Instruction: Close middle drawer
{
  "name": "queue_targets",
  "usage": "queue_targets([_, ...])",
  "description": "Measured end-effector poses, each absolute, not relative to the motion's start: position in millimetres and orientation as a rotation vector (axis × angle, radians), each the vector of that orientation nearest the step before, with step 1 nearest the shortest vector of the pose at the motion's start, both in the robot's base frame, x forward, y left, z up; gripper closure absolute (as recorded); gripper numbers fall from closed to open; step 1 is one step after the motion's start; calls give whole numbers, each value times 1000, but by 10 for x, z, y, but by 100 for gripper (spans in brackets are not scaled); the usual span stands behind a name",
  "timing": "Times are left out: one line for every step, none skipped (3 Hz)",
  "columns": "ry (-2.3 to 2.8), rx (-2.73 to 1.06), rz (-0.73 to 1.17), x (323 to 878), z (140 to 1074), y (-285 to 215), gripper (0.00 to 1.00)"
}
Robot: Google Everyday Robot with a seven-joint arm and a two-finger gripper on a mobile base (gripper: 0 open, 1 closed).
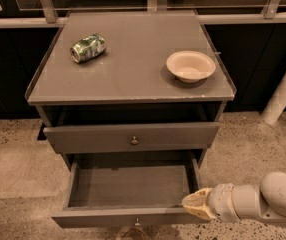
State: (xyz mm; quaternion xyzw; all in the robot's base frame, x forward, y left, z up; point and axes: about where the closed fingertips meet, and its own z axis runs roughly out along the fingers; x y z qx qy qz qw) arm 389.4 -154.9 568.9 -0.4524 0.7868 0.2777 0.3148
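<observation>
The middle drawer (128,186) is pulled well out, a shallow grey box with nothing in it. Its slim front panel (118,217) runs along the bottom of the view, with a tiny knob (137,223) at its centre. My gripper (194,207) is at the right end of that front panel, level with it and touching or nearly touching the drawer's front right corner. Its cream fingers look pressed together, with nothing held. The white arm (263,201) comes in from the lower right.
The taller top drawer (130,136), with a bigger knob (134,140), stands slightly out above. On the cabinet top (133,74) lie a crushed green can (88,47) and a cream bowl (190,66). A white post (285,86) stands at the right, on speckled floor.
</observation>
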Motion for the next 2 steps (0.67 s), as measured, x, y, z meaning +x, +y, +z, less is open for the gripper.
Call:
queue_targets([2109,-1134,776,3869,5410,-1570,100])
queue_targets([2159,-1109,775,3877,5164,-1573,100])
